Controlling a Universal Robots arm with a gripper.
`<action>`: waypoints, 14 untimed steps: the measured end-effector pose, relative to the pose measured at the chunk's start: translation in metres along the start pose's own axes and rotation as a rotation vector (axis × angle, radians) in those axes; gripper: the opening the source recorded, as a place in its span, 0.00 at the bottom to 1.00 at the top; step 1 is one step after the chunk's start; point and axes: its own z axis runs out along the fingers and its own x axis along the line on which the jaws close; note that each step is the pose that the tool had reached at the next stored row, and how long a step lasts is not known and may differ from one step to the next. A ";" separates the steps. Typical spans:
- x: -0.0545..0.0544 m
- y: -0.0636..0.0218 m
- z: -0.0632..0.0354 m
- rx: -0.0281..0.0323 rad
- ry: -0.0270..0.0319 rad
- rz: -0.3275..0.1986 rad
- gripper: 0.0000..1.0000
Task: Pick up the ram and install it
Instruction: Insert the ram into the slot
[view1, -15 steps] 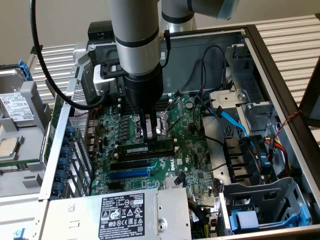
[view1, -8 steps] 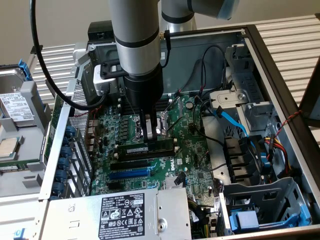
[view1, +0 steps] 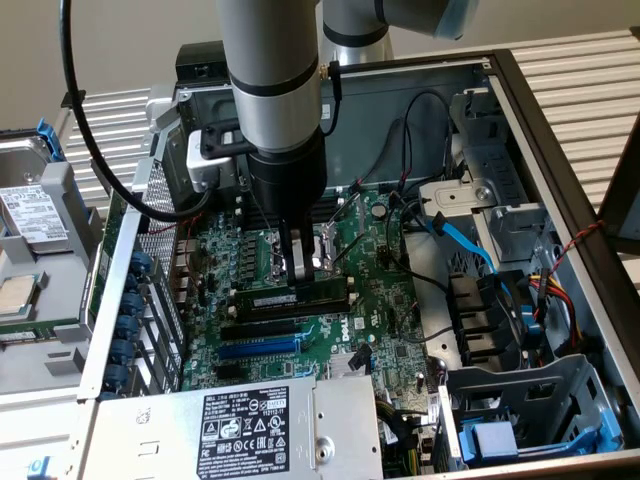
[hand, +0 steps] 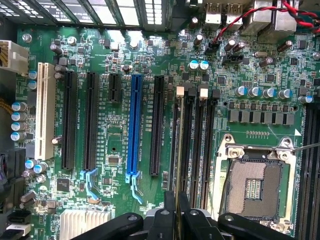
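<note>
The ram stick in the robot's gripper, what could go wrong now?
1. The gripper pinches the ram by just a short part of its top edge, right at the black memory slots. If the stick tilts or sits a bit off its slot, pushing down could bend it or hurt the slot.
2. The open processor socket lies uncovered right beside the slots. A sideways slip might scrape its delicate contacts.

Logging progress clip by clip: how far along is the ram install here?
Pickup looks done: the gripper is shut on the long, thin dark-green ram strip. In hand: the strip stands on edge along the long black memory slots beside the empty metal processor socket. Left: seating; whether it is pressed home cannot be told.
</note>
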 end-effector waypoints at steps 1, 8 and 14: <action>0.000 0.0000 0.0000 0.0001 -0.0009 0.000 0.14; 0.000 0.0000 0.0000 0.0020 -0.0060 0.000 0.14; 0.001 -0.0001 -0.0029 0.0029 -0.0060 0.000 0.14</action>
